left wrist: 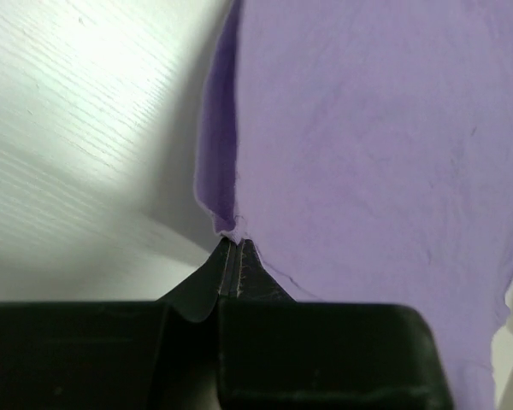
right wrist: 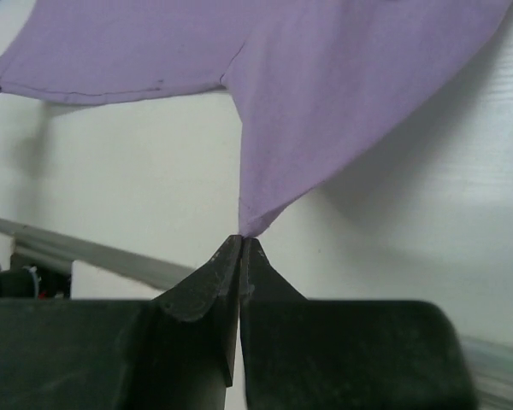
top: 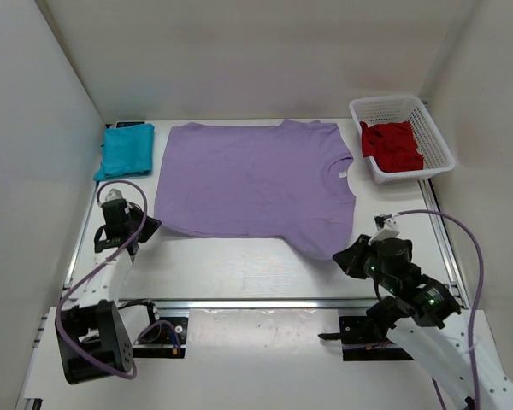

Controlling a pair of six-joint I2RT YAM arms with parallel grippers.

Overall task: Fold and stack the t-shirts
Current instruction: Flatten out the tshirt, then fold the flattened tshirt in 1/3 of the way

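Note:
A lavender t-shirt (top: pixel 252 175) lies spread flat on the white table, neck to the right. My left gripper (top: pixel 152 225) is shut on its near-left hem corner (left wrist: pixel 228 224). The right gripper (top: pixel 342 254) is shut on the tip of the near sleeve (right wrist: pixel 255 224), which is lifted a little off the table. At the back left lies a folded teal t-shirt (top: pixel 126 149). A dark red t-shirt (top: pixel 393 146) is crumpled in the white basket (top: pixel 436 132) at the back right.
White walls enclose the table on three sides. A metal rail (top: pixel 248 303) runs along the near edge, between the arm bases. Purple cables loop beside both arms.

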